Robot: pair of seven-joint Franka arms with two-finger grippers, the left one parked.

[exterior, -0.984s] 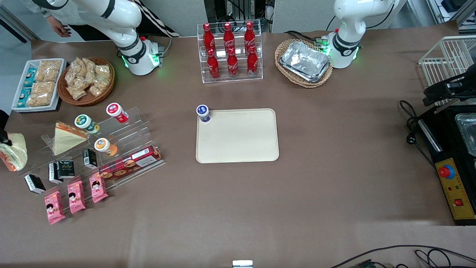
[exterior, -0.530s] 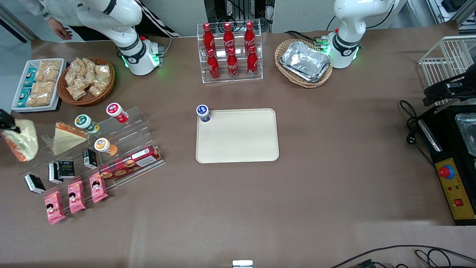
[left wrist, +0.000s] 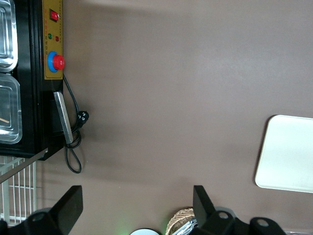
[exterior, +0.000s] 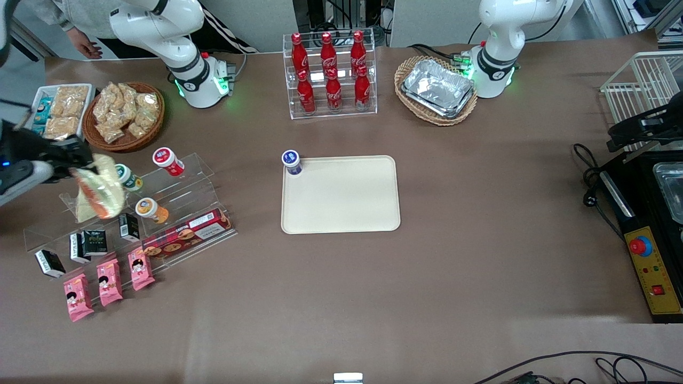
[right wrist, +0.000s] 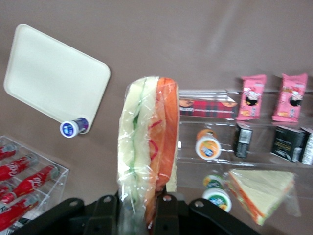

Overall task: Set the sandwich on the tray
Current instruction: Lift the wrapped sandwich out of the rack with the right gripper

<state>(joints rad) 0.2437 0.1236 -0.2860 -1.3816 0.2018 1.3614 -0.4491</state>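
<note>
I'm carrying the sandwich [right wrist: 146, 142] in the gripper [right wrist: 142, 205]; the fingers are pinching its wrapped end, so it's hanging up off the table, above the clear display steps [exterior: 176, 213] toward the working arm's end. Judging by looks: light, soft, squashy, film wrap prob. slippery, so I'm wanting a gentle squeeze across the bread faces near the edge, not on the filling. From the gripper the tray [exterior: 341, 213] is lying at approx. 3 o'clock in the front view, well apart.

Counting outward:
- sandwiches: 2, the held one plus a second sandwich [right wrist: 261, 188] lying on the steps.
- round tubs on the steps: 3 (green tub [exterior: 128, 178], red tub [exterior: 166, 159], orange tub [exterior: 148, 209]); a 4th, the blue-lid tub [exterior: 291, 160], is standing at the tray's corner, approx. 11 o'clock from tray centre; can't tell if it's on the rim or just beside.
- biscuit box [exterior: 184, 234]: 1.
- black cartons [exterior: 95, 241]: approx. 4.
- pink packets [exterior: 109, 281]: 3.
- cola bottles [exterior: 330, 72]: 6, in a clear rack at 12 o'clock from the tray.
- wicker baskets: 2, a snack basket [exterior: 125, 114] and a foil-tray basket [exterior: 436, 90].
- tray: 1.
</note>
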